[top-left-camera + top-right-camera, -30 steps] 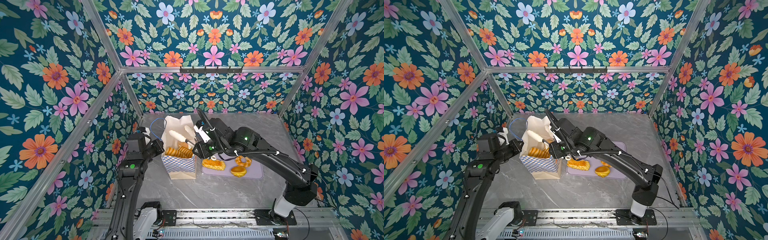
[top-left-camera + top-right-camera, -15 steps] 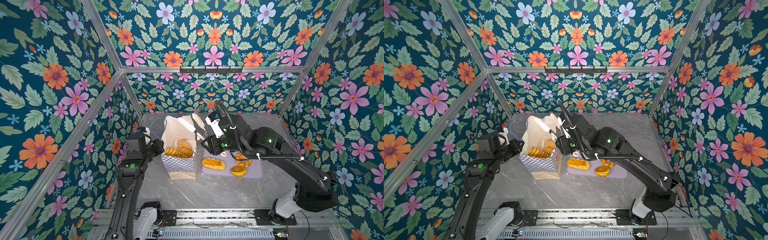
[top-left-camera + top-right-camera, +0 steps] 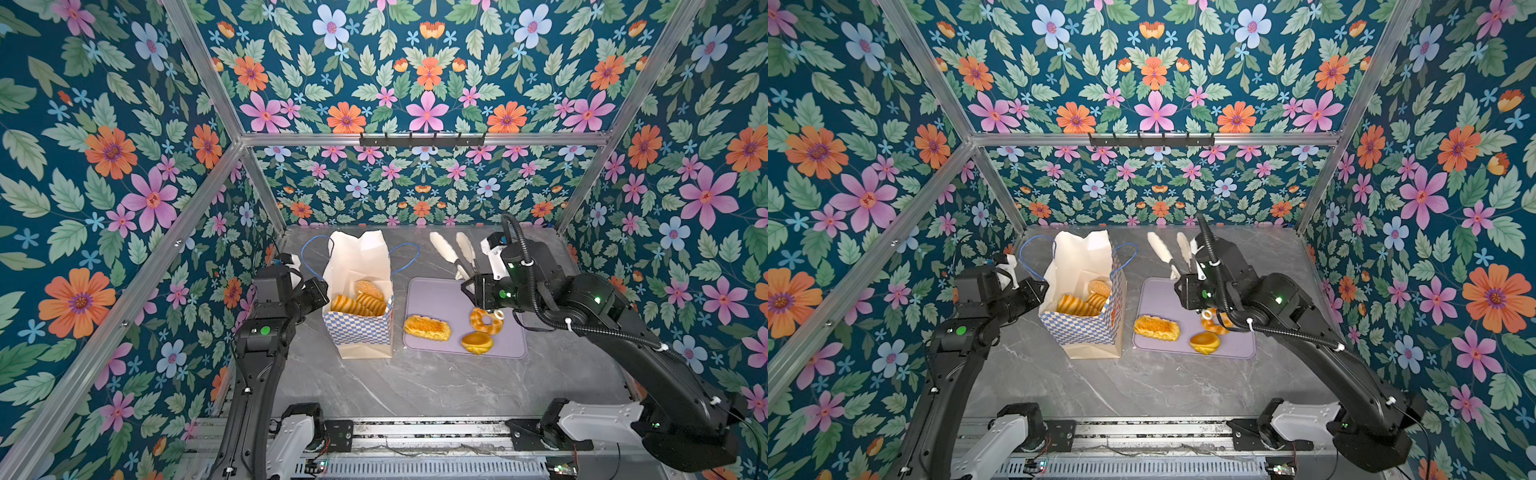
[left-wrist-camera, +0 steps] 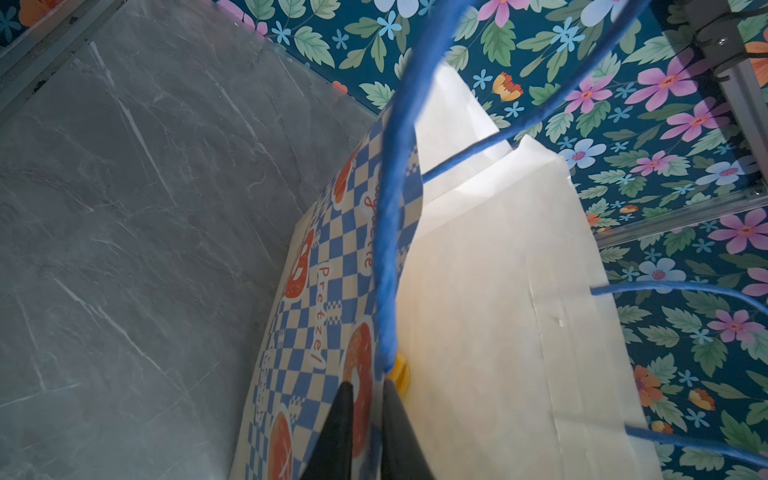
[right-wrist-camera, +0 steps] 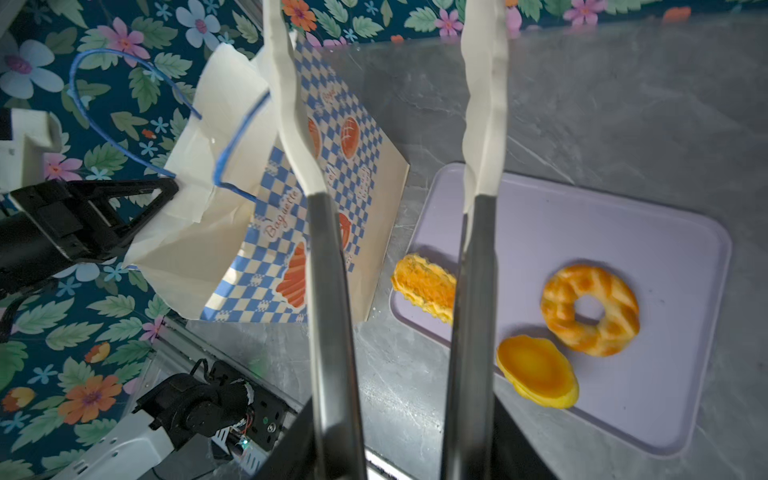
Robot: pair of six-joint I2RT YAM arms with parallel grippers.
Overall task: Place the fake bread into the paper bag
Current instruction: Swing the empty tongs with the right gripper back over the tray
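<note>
The paper bag (image 3: pixel 359 332) (image 3: pixel 1084 328) stands open left of centre, with several pieces of fake bread (image 3: pixel 357 305) inside. My left gripper (image 3: pixel 320 291) (image 4: pixel 368 415) is shut on the bag's left wall by a blue handle. My right gripper (image 3: pixel 478 286) (image 5: pixel 399 457) is shut on white-tipped metal tongs (image 3: pixel 441 249) (image 5: pixel 328 291); their arms stand apart and empty above the tray's far edge. On the lilac tray (image 3: pixel 436 295) (image 5: pixel 623 224) lie a braided loaf (image 3: pixel 427 327) (image 5: pixel 424 291), a ring (image 3: pixel 486 321) (image 5: pixel 590 309) and a tart (image 3: pixel 477 343) (image 5: pixel 536 370).
Floral walls and aluminium posts close in the grey marble table (image 3: pixel 415 386) on three sides. The bag's blue cord handles (image 3: pixel 405 257) loop out on both sides. The right arm's forearm (image 3: pixel 602 316) stretches over the tray's right end.
The right arm has lifted the tongs out of the bag's mouth and swung them right, over the back of the tray, empty. The left arm has stayed at the bag.
</note>
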